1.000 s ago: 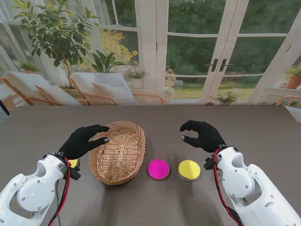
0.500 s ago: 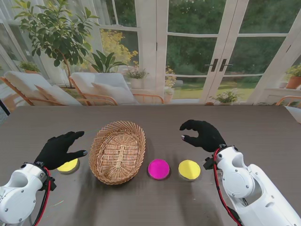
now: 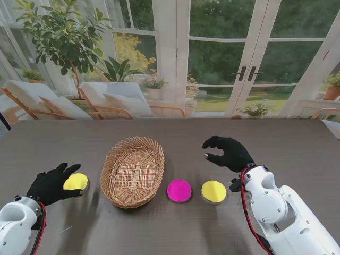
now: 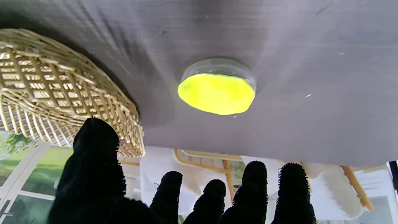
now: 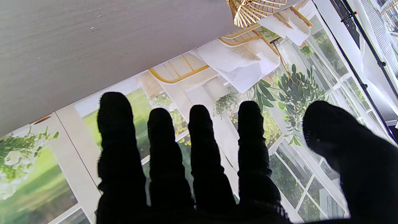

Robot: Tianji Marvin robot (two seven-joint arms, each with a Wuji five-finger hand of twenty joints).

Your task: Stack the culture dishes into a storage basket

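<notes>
The left hand (image 3: 50, 184), open and empty, hovers beside the yellow dish (image 3: 76, 181); probably a shallow pinch lets it slip.

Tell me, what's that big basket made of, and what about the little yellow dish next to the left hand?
The basket looks like woven wicker or rattan: pale tan strands crossing in an open lattice, matte, with gaps you can see through. The yellow dish by the left hand seems to be clear plastic or glass, since its rim looks see-through; which one, I cannot tell. The yellow inside is flat and bright.
</notes>
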